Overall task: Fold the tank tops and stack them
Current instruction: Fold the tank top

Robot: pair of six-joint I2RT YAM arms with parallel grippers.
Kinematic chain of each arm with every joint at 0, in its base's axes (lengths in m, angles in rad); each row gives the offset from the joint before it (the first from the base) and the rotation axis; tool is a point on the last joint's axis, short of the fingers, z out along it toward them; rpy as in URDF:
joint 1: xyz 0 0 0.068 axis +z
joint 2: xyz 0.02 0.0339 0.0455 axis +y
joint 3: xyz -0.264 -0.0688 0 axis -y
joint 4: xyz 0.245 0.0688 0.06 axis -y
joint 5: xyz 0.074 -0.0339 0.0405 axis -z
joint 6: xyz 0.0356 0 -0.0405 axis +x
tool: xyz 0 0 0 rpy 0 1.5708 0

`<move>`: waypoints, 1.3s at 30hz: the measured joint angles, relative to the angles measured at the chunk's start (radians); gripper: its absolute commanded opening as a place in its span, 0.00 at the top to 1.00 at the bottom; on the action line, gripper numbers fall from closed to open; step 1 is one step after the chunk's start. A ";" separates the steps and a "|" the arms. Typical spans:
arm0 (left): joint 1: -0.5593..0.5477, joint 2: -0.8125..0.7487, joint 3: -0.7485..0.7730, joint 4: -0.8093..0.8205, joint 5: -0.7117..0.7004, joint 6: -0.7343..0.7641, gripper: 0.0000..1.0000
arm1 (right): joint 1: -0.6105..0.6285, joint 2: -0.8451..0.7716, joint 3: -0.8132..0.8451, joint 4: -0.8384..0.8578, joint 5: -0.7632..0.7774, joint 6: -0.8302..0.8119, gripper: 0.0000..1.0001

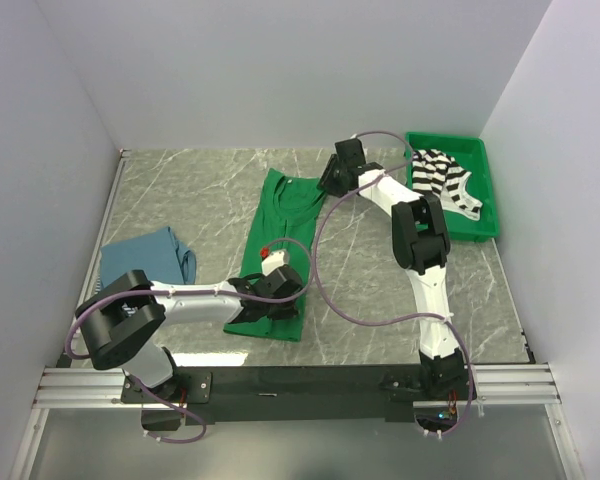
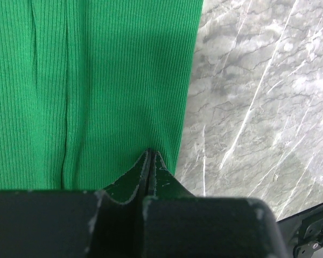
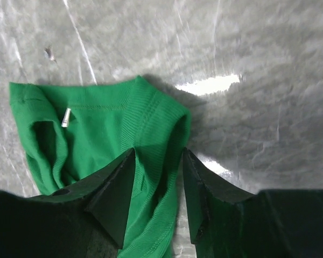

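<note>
**Green tank top** [image 1: 280, 215]: plain ribbed cloth, laid out lengthwise near the middle of the worktop [image 1: 200, 190]. The neck end points to the far side and the hem to the near side. The left wrist view shows the ribbing [image 2: 97, 80] with one long crease, and its right edge lies against grey marbled worktop [image 2: 247, 97]. The right wrist view shows the neck and strap end [image 3: 97, 123], rumpled, with a small white tag [image 3: 66, 117] inside the neckline.

**Left gripper** [image 1: 270, 298]: low over the near part of the green tank top, close to the hem. The jaws are pressed together to a thin line [image 2: 149, 156], nipping the cloth just inside its right edge.

**Right gripper** [image 1: 330, 183]: at the far right shoulder of the same top. The jaws are apart [image 3: 159, 156], one on either side of a bunched strap that runs between them.

**Black-and-white striped tank top** [image 1: 442, 178]: crumpled inside the green bin [image 1: 468, 236], at the far right of the worktop and well apart from the green top.

**Blue tank top** [image 1: 152, 255]: a solid blue, flat, folded piece at the left side of the worktop, beside the left arm.
</note>
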 measured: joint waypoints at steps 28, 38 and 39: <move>-0.029 -0.032 -0.037 0.019 0.072 0.014 1.00 | 0.098 0.063 0.234 -0.264 0.310 -0.150 0.69; -0.048 -0.033 -0.039 0.020 0.095 0.010 0.99 | 0.116 0.073 0.200 -0.285 0.393 -0.198 0.58; -0.048 -0.033 -0.039 0.019 0.095 0.010 0.99 | 0.116 0.073 0.195 -0.285 0.396 -0.200 0.58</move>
